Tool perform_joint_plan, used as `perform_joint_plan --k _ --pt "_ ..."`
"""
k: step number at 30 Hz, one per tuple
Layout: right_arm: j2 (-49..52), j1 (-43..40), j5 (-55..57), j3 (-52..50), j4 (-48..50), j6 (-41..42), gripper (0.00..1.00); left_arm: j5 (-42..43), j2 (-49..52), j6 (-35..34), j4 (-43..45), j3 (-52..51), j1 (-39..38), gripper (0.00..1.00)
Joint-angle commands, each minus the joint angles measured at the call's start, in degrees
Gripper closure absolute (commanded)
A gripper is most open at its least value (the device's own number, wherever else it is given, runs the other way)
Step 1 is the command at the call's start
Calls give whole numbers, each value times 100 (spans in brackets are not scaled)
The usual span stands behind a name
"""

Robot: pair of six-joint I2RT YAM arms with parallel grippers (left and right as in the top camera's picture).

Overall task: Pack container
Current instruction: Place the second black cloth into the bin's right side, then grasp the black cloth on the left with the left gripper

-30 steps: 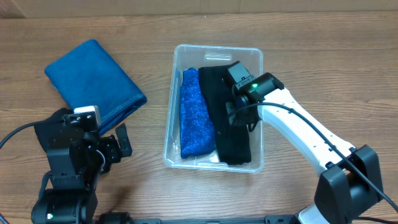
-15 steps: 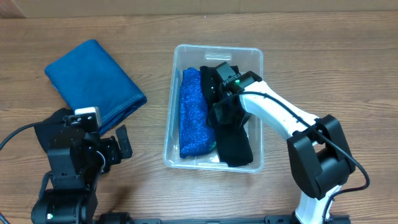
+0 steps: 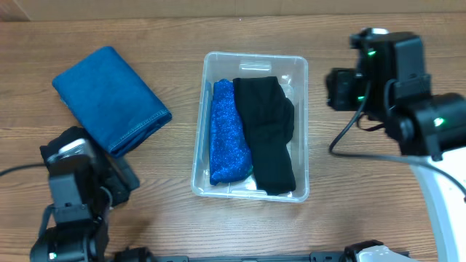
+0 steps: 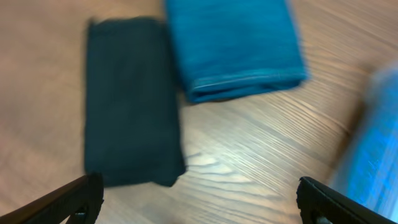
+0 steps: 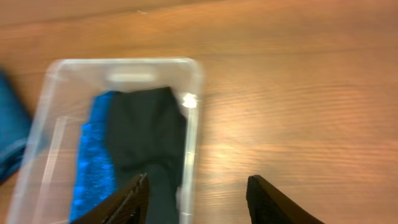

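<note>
We see one clear container (image 3: 251, 57) on the wooden table (image 3: 167, 29), holding two cloths side by side: a sparkly blue cloth (image 3: 227, 135) and a black cloth (image 3: 266, 135). Two more lie outside: a blue towel (image 3: 109, 98) and a dark folded cloth (image 4: 130, 99). The left gripper (image 4: 199, 202) is spread wide and the right gripper (image 5: 199, 199) about half open, both holding nothing.

Overhead view: the container (image 3: 198, 145) sits mid-frame on the worktop (image 3: 349, 211). Two folded cloths lie side by side in it, the left-hand cloth (image 3: 229, 131) along its left wall and the right-hand cloth (image 3: 268, 135) against it. A folded towel (image 3: 109, 94) lies well apart, upper left. My left gripper (image 4: 199, 205) is at lower left; its wrist view shows a third cloth (image 4: 130, 99) just left of the towel. My right gripper (image 5: 198, 199) is at upper right, beyond the container's right wall.
</note>
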Motion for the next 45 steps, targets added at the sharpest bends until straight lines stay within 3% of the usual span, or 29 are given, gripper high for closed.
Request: perform_joint_plan --k 1,4,6,9,12,16,19,29,33,36,39,40,42,45 --pt "125 -702 -369 -85 -195 -4 45 -140 225 -734 -146 144 1161 0" --pt "240 -977 -638 -188 -197 -11 45 74 654 -660 -142 146 2524 0" --pt "282 -975 -638 -232 -192 -28 45 750 1106 -391 -96 144 3364 0" --pt "286 -975 -638 -238 -192 -31 45 1565 2085 321 68 144 4382 0" --pt "286 -975 -638 -238 -192 -31 44 1845 3056 289 286 144 5086 0" --pt "286 -975 -638 -238 -195 -31 44 2476 3967 363 1014 144 5466 0" --pt "289 -975 -636 -238 -186 -52 44 3101 4404 879 1460 144 5412 0" --pt "422 -975 -638 -238 -188 -136 44 3458 5880 1674 1943 144 5388 0" --pt "503 -975 -638 -238 -186 -136 44 4483 6373 2400 2181 144 5327 1" --pt "518 -977 -636 -238 -168 -136 44 4846 6636 2518 2238 144 5104 13" --pt "518 -977 -636 -238 -170 -136 44 4872 6660 2514 2234 146 4784 50" --pt "518 -977 -636 -238 -170 -136 44 4870 6660 2516 2199 146 4651 69" --pt "516 -977 -636 -238 -170 -136 44 4870 6660 2516 2138 146 4566 96" --pt "518 -977 -636 -238 -170 -136 44 5106 6655 2520 2033 146 4564 96"
